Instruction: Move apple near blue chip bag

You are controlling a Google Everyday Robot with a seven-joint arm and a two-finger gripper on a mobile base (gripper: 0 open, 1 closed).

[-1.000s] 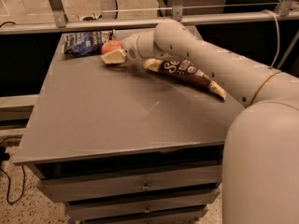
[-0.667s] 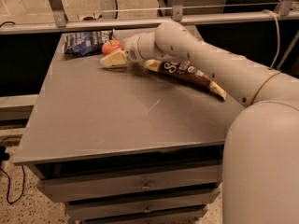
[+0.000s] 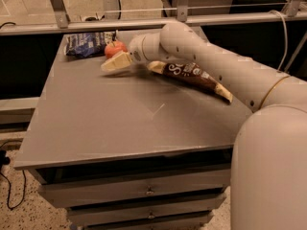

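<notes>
A robot arm (image 3: 216, 63) is reaching across a grey tabletop (image 3: 120, 128) from the right, its cream-coloured end effector (image 3: 113, 63) hovering low at the far left part of the surface. From where I am standing, I can tell that the end effector is set wide, and that it is not gripping anything. The apple (image 3: 115, 47), red-orange and round, is sitting right behind the end effector, close enough that the two seem to be touching. It is lying just beside the right end of the blue chip bag (image 3: 86, 43), which is resting flat near the tabletop's back edge. A longer brown snack bag (image 3: 192, 75) is lying on the tabletop beneath the arm, angled away toward the right. A metal rail (image 3: 86, 27) is running along behind the tabletop, drawers (image 3: 148, 190) are showing under its front edge, and a dark cable (image 3: 8, 178) is trailing over the speckled floor at lower left.
</notes>
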